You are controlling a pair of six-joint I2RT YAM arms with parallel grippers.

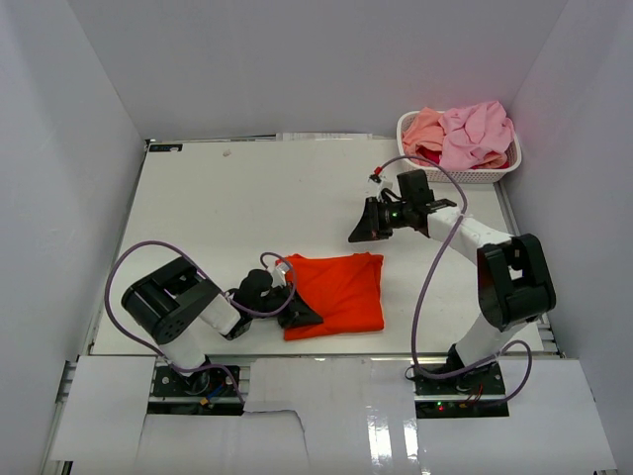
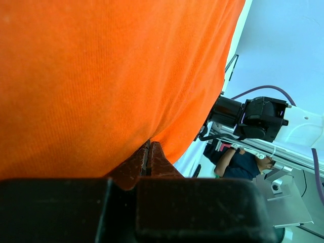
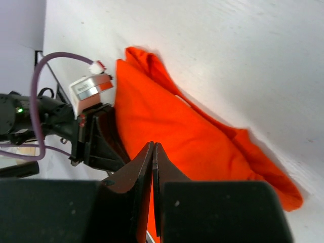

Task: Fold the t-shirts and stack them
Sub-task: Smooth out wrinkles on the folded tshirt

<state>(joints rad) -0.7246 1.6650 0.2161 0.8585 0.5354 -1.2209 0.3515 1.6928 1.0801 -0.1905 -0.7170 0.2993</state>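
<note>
Jaws of the left gripper are pressed together, their dark tips lying against the near left edge of the bright orange-red cloth t-shirt; whether any fabric is nipped between them cannot be told (the wrist view shows only the closed tips meeting a wall of orange weave). The right gripper has its two fingers shut on nothing, and it hangs over the white tabletop near the shirt's far right corner, apart from the cloth. The orange-red shirt lies folded into a rough rectangle with one slightly rumpled far edge, flat on the table toward its near side, between the two arm bases. Well beyond it, in the far right corner of the table, stands a white perforated plastic basket, heaped with crumpled shirts: a light pink one on top at the right, a salmon-peach one at the left, and a sliver of dark red cloth showing beneath them
</note>
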